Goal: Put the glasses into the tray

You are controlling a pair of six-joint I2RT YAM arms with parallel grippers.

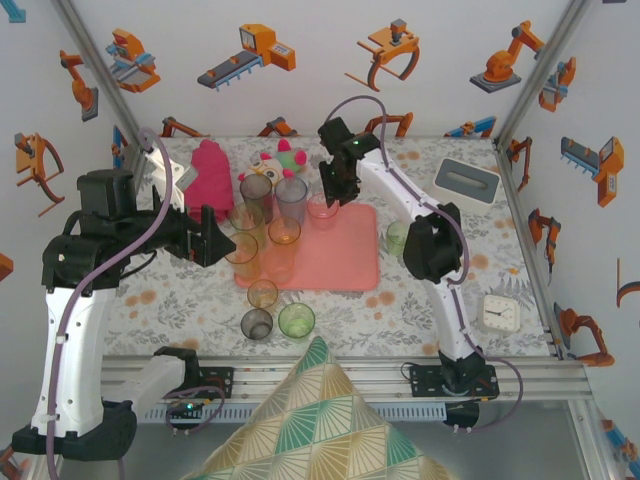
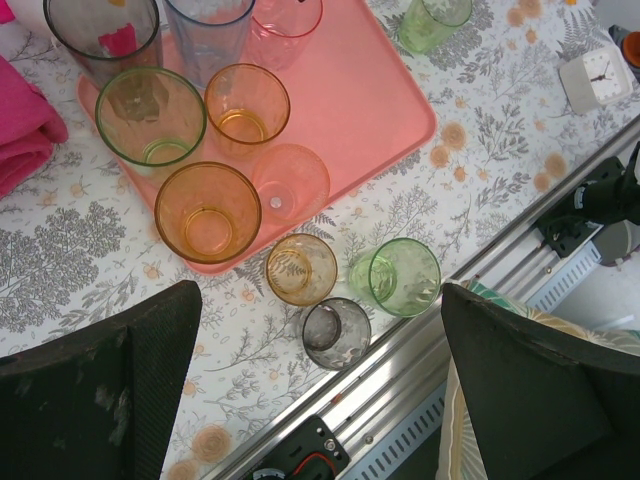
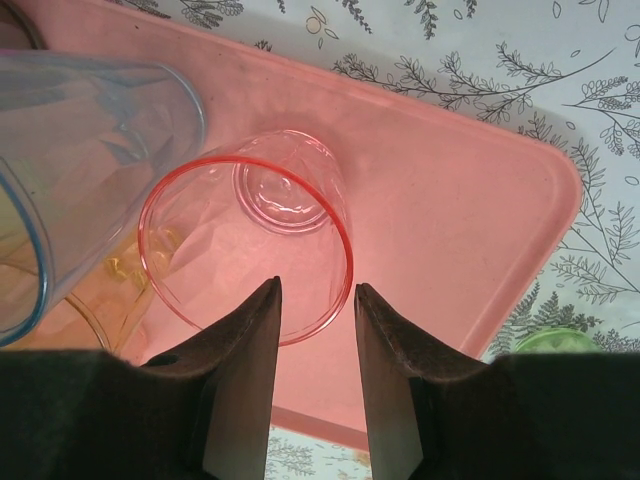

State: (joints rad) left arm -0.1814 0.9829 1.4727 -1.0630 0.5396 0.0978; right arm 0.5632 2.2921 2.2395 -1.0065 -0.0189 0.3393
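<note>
Pink glass on tray, bluish tumbler close beside; right jaws above.

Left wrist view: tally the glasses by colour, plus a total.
Grey glasses: 2
Bluish glass: 1
Pink glasses: 2, one very pale
Green glasses: 3
Amber or orange glasses: 3
Total: 11

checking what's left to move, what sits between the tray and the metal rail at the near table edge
Three glasses stand there: an amber glass, a green glass and a grey glass, clearest in the left wrist view.
</note>
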